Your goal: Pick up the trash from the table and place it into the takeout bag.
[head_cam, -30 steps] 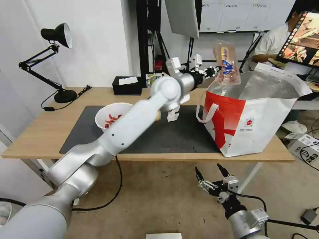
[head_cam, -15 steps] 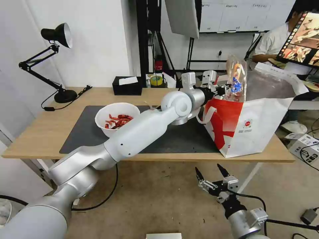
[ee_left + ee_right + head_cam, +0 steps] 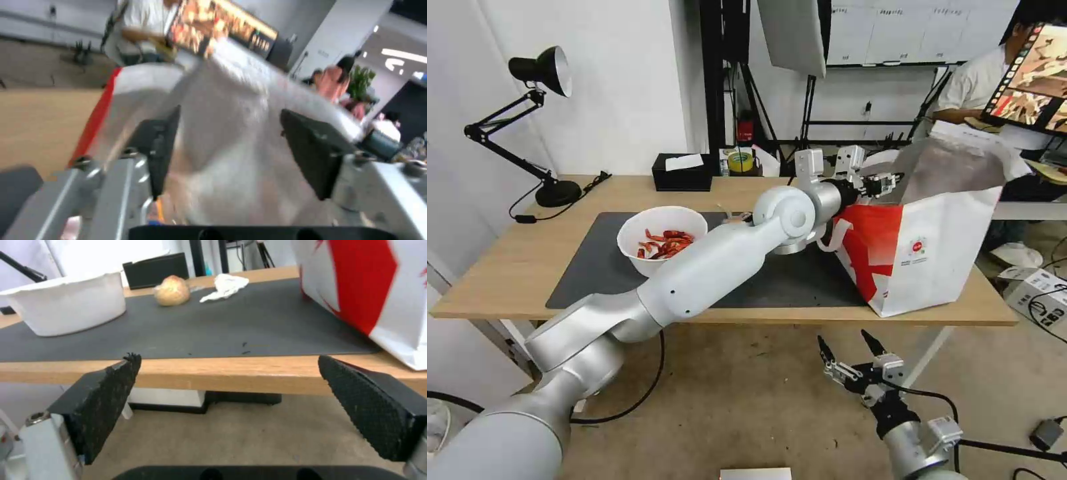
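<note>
Spread and empty, our left gripper hangs over the takeout bag's mouth, placed for dropping trash; our right gripper waits spread in front of the table.

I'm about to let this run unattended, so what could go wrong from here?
The open left gripper sits at the rim of the white-and-red foil-lined takeout bag; pulling back, it might snag the loop handle and tip the bag. The left arm stretches close over the white round bowl of red crayfish shells and may knock it.
</note>
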Robot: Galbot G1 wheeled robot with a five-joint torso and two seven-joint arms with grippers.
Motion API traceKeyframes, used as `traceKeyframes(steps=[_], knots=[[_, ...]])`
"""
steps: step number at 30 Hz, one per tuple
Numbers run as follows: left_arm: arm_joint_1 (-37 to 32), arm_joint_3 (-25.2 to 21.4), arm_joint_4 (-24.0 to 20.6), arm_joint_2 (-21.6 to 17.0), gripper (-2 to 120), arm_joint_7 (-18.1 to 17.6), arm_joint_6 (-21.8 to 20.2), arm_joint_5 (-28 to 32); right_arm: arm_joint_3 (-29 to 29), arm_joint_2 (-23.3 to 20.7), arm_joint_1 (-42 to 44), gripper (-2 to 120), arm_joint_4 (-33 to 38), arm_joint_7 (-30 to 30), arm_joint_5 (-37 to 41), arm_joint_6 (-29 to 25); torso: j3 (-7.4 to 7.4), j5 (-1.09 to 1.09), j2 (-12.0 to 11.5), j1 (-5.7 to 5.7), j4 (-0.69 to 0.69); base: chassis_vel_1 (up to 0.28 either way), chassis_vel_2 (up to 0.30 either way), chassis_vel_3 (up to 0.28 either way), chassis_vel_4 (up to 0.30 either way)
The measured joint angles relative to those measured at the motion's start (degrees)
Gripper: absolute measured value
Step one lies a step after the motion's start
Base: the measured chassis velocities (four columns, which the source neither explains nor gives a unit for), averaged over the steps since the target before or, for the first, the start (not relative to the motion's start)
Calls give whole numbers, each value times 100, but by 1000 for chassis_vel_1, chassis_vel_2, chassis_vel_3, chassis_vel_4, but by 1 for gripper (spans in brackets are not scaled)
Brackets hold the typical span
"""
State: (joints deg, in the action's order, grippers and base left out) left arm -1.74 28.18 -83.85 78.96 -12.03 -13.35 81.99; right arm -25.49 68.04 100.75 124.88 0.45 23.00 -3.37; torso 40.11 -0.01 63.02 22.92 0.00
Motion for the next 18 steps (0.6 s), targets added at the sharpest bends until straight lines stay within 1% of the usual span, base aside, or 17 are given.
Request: traceKeyframes(steps=[2,3,4,6,7,8,9,10,11,13,14,16,17,18], knots=[[-2,-3,-131,-153,77,113,200,-141,9,-4,2,100,22,1,-7,1,0,0,0,0,-1,0,0,0,0],[-31,9,-255,-353,83,297,423,-389,16,-7,3,100,33,2,-13,2,0,0,0,0,-1,0,0,0,0],[-31,9,-255,-353,83,297,423,-389,16,-7,3,100,33,2,-13,2,0,0,0,0,-1,0,0,0,0],[-183,46,-506,-725,93,571,667,-819,32,-10,3,100,55,3,-22,3,0,-1,0,0,-1,0,0,0,0],[-183,46,-506,-725,93,571,667,-819,32,-10,3,100,55,3,-22,3,0,-1,0,0,-1,0,0,0,0],[-324,65,-657,-962,97,698,792,-1084,42,-11,3,100,71,3,-26,3,0,-1,0,0,-1,0,0,0,0],[-515,73,-794,-1207,99,844,927,-1409,47,-10,-1,100,84,3,-34,3,0,-1,0,0,1,0,0,0,0],[-674,69,-874,-1391,100,962,1063,-1655,51,-9,-6,100,94,4,-39,2,0,-2,0,0,0,0,0,0,0],[-674,69,-874,-1391,100,962,1063,-1655,51,-9,-6,100,94,4,-39,2,0,-2,0,0,0,0,0,0,0],[-1151,-99,-1035,-1867,100,1170,1410,-2190,60,-2,-37,100,100,7,-41,-54,0,-2,0,0,-1,0,0,0,0],[-1151,-99,-1035,-1867,100,1170,1410,-2190,60,-2,-37,100,100,7,-41,-54,0,-2,0,0,-1,0,0,0,0],[-1685,-504,-1257,-2330,100,1444,1507,-2431,73,2,-72,100,108,12,-41,-120,0,-2,0,0,0,0,0,0,0],[-1685,-504,-1257,-2330,100,1444,1507,-2431,73,2,-72,100,108,12,-41,-120,0,-2,0,0,0,0,0,0,0],[-1918,-682,-1344,-2494,100,1565,1513,-2520,77,4,-88,100,108,12,-42,-156,0,-2,0,-1,2,0,0,0,0]])
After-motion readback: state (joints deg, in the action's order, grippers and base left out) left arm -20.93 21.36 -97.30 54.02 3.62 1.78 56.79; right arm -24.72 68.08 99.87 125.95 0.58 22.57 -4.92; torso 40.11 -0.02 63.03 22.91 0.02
